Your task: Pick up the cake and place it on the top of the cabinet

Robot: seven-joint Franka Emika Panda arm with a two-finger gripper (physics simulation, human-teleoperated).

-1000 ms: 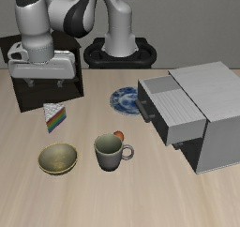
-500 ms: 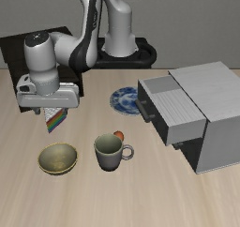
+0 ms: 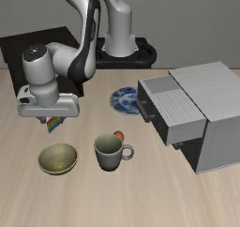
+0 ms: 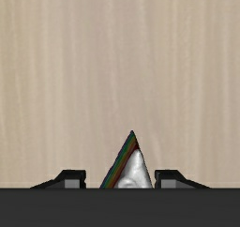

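Fingers (image 4: 67,180) spread, one each side of the cake (image 4: 129,167), not pinching it yet. Over the last second my arm (image 3: 47,71) has dropped onto the cake, which sits on the surface (image 3: 159,193) at middle left of the exterior frame. I read this as ready to close. The cabinet (image 3: 216,85) top at right is the goal.

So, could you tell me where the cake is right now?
The cake stands on the table at the exterior view's left, beside the yellow bowl, under the gripper and between its open fingers.
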